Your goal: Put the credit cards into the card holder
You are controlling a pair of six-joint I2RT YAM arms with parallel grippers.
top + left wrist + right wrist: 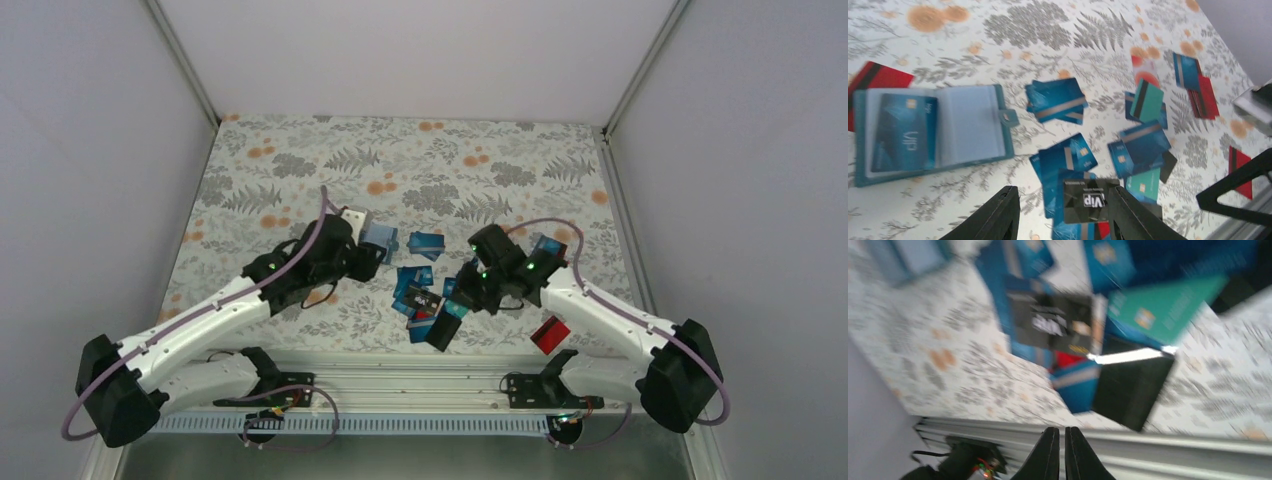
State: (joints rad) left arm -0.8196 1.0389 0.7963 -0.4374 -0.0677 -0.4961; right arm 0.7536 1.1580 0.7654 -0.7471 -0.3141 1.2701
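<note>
1. Tablecloth [300,170], printed with grey ferns and orange blossoms, covers the table.
2. The left arm [210,315] reaches toward the middle. The left gripper [1062,194] is over the loose cards, its fingers partly open with nothing held between them.
3. The right arm [600,310] bends inward over the same pile. The right gripper [1061,432] has its fingers pressed almost together, and nothing shows between them. That wrist view is badly blurred.
4. The card holder [973,125] lies open and flat on the cloth, just beside the pile. A blue VIP card [905,132] sits in one of its pale pockets, and a red card [875,77] pokes out from under one corner.
5. The credit cards [1068,160], mostly blue and teal, lie scattered and overlapping.
6. A black card [1085,200] lies on top of the pile, framed by the left fingers.
7. A lone red card [550,333] lies apart near the table's front edge, close by the right arm.
</note>
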